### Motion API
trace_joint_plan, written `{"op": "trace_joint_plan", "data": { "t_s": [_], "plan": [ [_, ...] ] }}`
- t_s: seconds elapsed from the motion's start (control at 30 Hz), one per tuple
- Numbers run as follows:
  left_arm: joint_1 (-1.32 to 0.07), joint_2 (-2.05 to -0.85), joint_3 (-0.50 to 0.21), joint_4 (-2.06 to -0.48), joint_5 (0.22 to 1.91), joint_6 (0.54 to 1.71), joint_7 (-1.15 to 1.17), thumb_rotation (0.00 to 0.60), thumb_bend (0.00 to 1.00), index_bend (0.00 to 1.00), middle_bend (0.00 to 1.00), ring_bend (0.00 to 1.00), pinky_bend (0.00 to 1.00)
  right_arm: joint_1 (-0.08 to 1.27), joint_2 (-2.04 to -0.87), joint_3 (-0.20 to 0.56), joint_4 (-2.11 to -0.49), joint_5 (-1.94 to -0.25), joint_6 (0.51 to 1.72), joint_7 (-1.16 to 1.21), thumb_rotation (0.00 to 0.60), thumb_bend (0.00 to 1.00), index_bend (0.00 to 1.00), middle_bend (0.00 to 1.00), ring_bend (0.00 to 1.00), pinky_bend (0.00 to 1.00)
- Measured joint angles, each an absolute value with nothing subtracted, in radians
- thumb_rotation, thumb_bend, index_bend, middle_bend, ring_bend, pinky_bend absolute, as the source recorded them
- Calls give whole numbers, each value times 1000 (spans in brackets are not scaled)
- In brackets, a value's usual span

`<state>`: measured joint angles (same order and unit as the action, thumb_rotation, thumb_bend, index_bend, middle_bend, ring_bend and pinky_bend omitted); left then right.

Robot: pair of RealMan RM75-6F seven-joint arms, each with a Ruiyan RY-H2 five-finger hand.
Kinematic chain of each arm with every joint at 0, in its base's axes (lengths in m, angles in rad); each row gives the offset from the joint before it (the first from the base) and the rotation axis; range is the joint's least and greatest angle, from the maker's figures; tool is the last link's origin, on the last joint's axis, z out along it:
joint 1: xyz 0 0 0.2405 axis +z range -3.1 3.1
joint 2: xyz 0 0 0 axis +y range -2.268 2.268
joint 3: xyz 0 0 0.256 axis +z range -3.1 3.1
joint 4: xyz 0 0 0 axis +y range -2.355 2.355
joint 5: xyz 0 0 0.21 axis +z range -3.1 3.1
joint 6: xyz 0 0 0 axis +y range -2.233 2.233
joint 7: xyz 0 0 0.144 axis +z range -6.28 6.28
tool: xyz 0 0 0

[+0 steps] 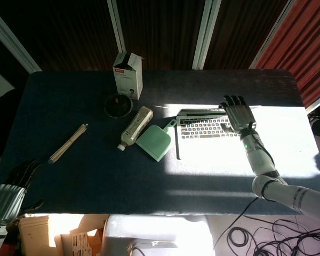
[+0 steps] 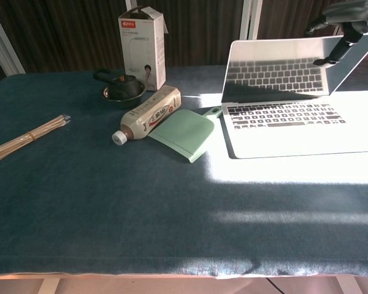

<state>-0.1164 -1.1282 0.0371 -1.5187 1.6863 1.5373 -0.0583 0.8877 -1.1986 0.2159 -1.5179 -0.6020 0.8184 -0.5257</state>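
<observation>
A silver laptop lies on the right side of the dark blue table, in a patch of bright sun. Its lid stands roughly upright. My right hand is over the lid's top edge, fingers spread, holding nothing. In the chest view only its fingers show, above the lid's upper right corner. My left hand hangs off the table's near left corner, fingers apart and empty.
Left of the laptop lie a pale green flat scoop, a bottle on its side, a black round dish and a standing white carton. A bundle of thin sticks lies further left. Cables trail on the floor.
</observation>
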Motion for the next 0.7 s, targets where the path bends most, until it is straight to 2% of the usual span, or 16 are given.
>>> {"op": "trace_joint_plan", "data": {
  "t_s": [0.23, 0.57, 0.7],
  "plan": [
    [-115, -1122, 39, -1530, 1681, 1533, -51, 600, 29, 0, 28, 7, 142, 802, -1162, 144, -1581, -792, 826, -440, 600, 345, 208, 62, 0, 0],
    [-111, -1120, 44, -1529, 1692, 1544, -56, 600, 30, 0, 28, 7, 142, 716, -1187, 63, -1589, -947, 835, -329, 600, 345, 5, 62, 0, 0],
    [-109, -1119, 45, -1526, 1695, 1550, -62, 600, 30, 0, 28, 7, 142, 700, -1203, 59, -1571, -970, 807, -254, 600, 345, 0, 50, 0, 0]
  ]
}}
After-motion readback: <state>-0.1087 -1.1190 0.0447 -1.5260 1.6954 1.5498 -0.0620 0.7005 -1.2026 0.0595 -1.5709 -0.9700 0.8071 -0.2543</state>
